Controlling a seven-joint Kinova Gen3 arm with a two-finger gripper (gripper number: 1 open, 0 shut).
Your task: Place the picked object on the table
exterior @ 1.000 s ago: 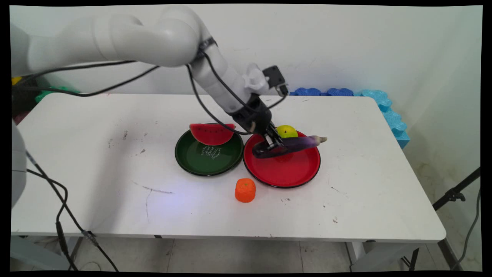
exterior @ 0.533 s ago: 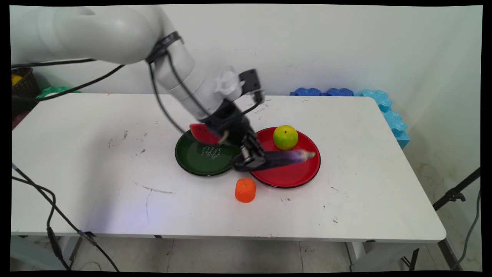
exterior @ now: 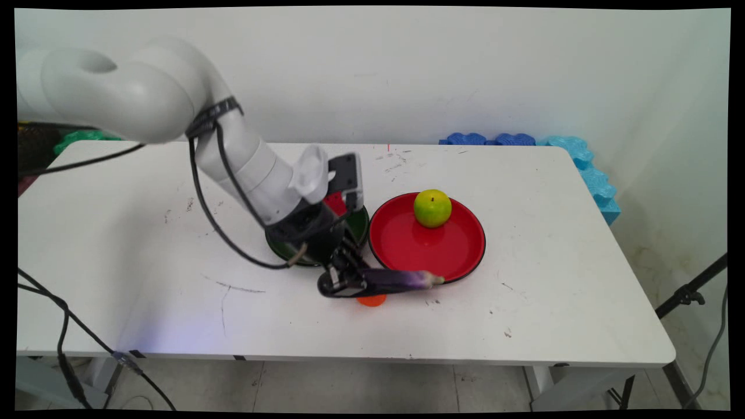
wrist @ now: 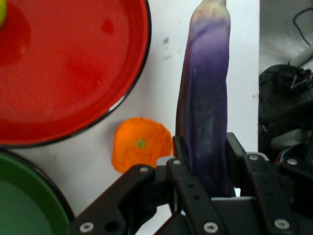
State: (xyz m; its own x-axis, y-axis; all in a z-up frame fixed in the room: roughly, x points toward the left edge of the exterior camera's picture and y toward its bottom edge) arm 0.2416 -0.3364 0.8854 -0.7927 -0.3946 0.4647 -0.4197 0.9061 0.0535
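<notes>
Eggplant [exterior: 389, 280], long and purple, is clamped near its thick end between the jaws of the black gripper [exterior: 343, 280] and is held lying sideways well above the white bench [exterior: 145, 279], its pale tip pointed right, at the near rim of the red plate. A second ago it was held over the middle of that plate; it has since been carried toward the near side and to the left, clear of the plate's dish.

From largest to smallest, the rest is laid out as follows. The bench is spread across the whole scene, scuffed in places. The white arm [exterior: 233, 157] is reached in from the upper left, and the dark green plate [exterior: 358, 224] is now largely hidden behind its wrist, as is the watermelon slice [exterior: 336, 203], of which only a red sliver is seen. The red plate [exterior: 428, 247] is set just right of the green one. A green apple [exterior: 432, 208] is rested on its far side. A small orange fruit [exterior: 371, 300] is mostly covered by the eggplant in the main view; in the hand view it is seen on the bench beside the eggplant, near the red plate's rim.

In the hand view the eggplant is seen pinched between the two black fingers [wrist: 183, 169].
</notes>
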